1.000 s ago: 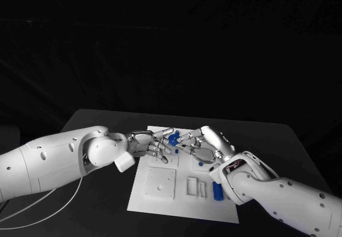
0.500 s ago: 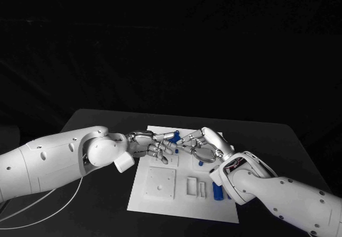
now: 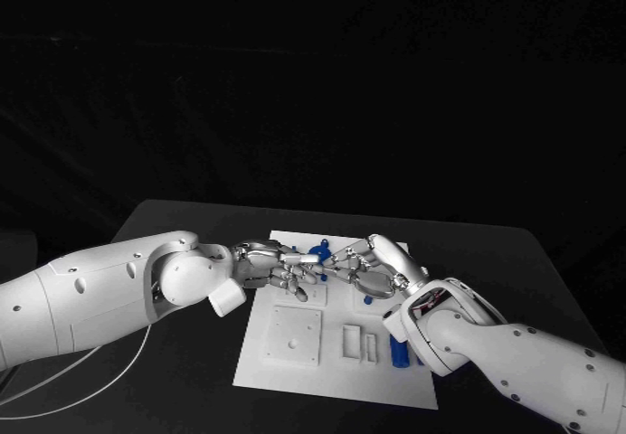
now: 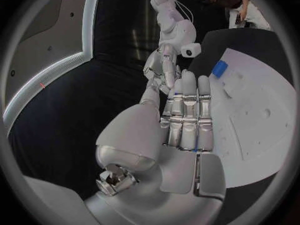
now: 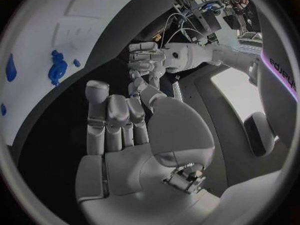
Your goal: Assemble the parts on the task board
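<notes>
Fingertip to fingertip above task board (image 3: 294,362): left hand (image 3: 277,265), right hand (image 3: 372,265), grip unclear. Blue parts (image 3: 398,350) near board's right edge.

One piece of lettering can be made out: in the right wrist view, dark lowercase letters run along a pale curved band (image 5: 279,67) with a pink-lit edge at the side of the circle. They are bent by the lens and cut off by the frame, so the word cannot be read with confidence. Nothing on the white board (image 3: 303,362) carries readable text.
</notes>
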